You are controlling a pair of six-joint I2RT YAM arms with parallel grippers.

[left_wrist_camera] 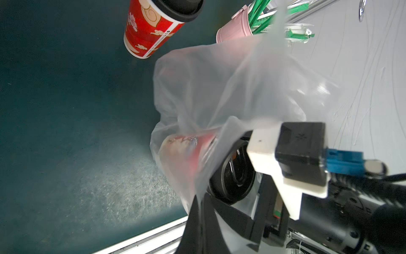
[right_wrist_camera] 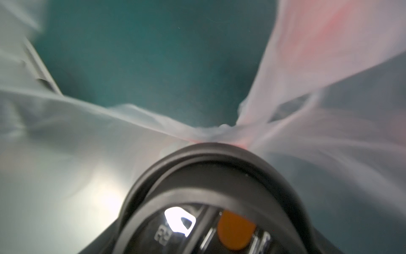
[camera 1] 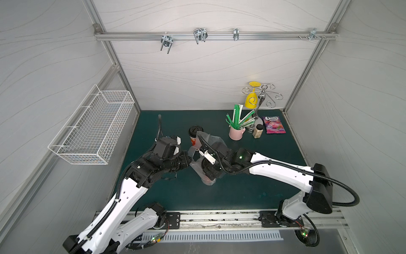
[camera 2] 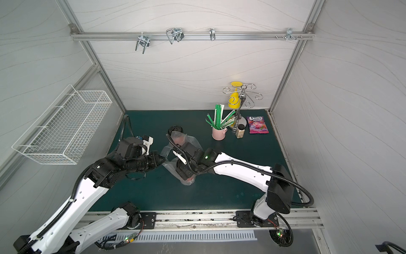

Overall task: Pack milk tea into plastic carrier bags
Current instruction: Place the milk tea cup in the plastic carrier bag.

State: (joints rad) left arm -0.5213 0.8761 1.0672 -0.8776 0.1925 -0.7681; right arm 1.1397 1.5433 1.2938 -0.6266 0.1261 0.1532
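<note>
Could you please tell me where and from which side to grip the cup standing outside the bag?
The cup stands upright with the bag crowding one side, so probably take its red wall just under the lid, coming in level from the side away from the bag.

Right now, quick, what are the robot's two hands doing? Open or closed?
Left gripper: closed, pinching the edge of the plastic bag.
Right gripper: closed around the milk tea cup inside the bag, near its lid.
</note>
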